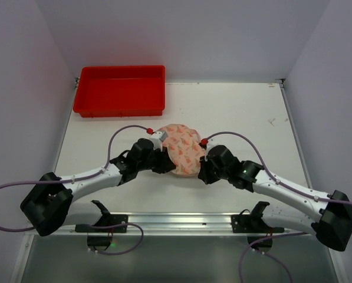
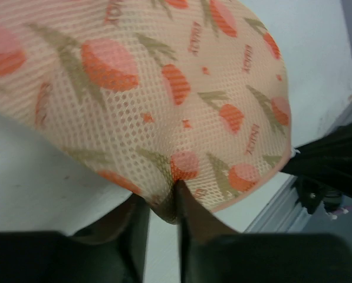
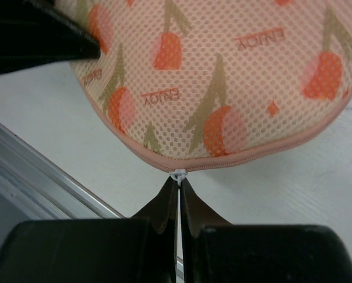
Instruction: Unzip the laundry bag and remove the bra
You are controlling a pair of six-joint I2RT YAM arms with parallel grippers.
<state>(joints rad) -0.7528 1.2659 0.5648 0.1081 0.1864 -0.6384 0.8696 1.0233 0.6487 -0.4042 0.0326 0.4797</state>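
The laundry bag [image 1: 183, 150] is a rounded mesh pouch, peach with orange and green print and a pink zipper edge, lying mid-table between both arms. The bra is hidden. My right gripper [image 1: 203, 171] sits at the bag's near right edge. In the right wrist view it [image 3: 179, 184] is shut on the small white zipper pull [image 3: 179, 174] under the bag [image 3: 223, 76]. My left gripper [image 1: 168, 163] is at the bag's left edge. In the left wrist view its fingers [image 2: 164, 203] stand a little apart, with a fold of the bag's mesh [image 2: 164, 88] between the tips.
An empty red plastic tray [image 1: 119, 88] stands at the back left of the white table. A metal rail [image 1: 176, 221] runs along the near edge between the arm bases. Grey walls close in the left and right sides.
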